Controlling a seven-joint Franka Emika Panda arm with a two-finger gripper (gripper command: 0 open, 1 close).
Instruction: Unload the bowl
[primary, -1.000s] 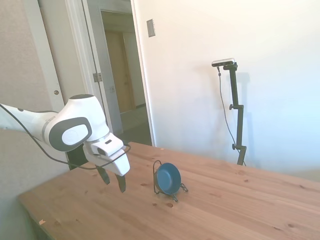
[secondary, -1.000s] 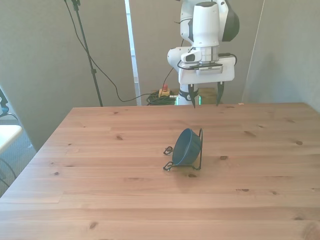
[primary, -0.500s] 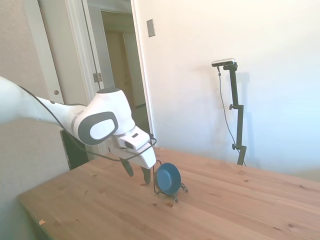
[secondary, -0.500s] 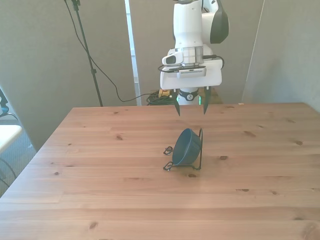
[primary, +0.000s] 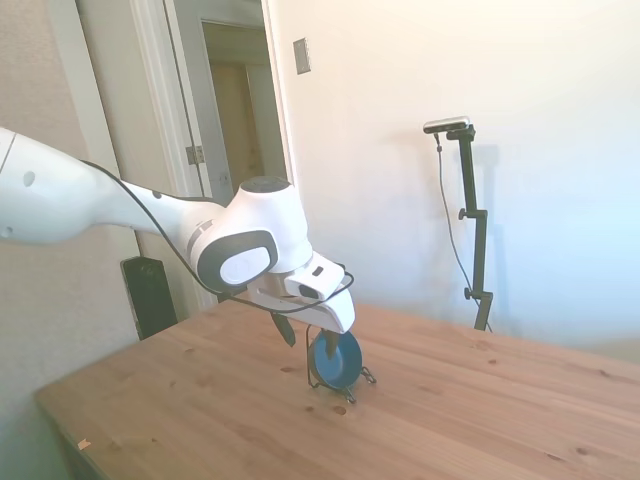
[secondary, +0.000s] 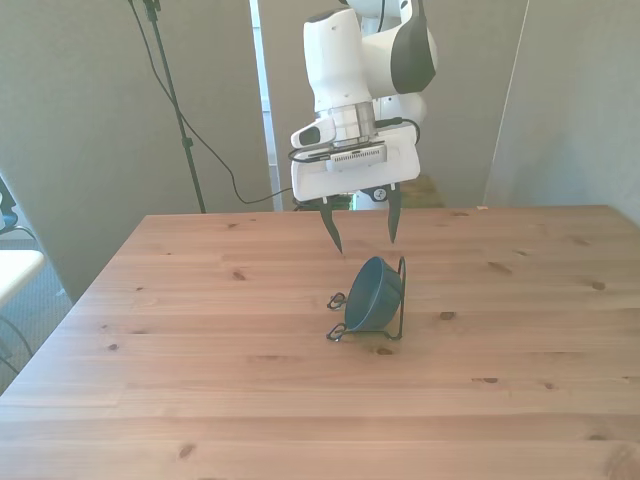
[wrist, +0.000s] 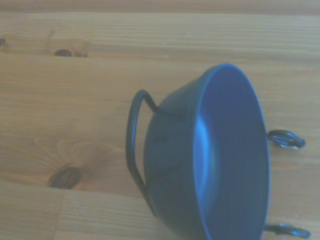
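The table (secondary: 200, 400) is pale knotty pine, its planks running across the front view, with dark knots scattered over the boards. Near its middle the bowl (secondary: 373, 294) stands on edge in a thin black wire rack (secondary: 400, 300), its opening tipped toward the front view's left and its base leaning against the rack's upright loop. In the wrist view the bowl (wrist: 215, 160) fills much of the picture, the rack's loop (wrist: 134, 150) curving behind it and two small wire feet showing past its rim.

The gripper (secondary: 358, 228) hangs above the bowl, clear of it, with its two dark fingers spread apart and pointing down, nothing between them. In the side view the gripper (primary: 305, 335) sits just over the bowl (primary: 335, 358) and partly hides it.

Behind the table, grey walls meet at a narrow bright gap, and a black cable (secondary: 215, 160) trails down to the floor. The side view shows a white wall (primary: 520, 150), a grey plate (primary: 302, 56) high on it, and an open doorway (primary: 245, 150) leading to a hall.
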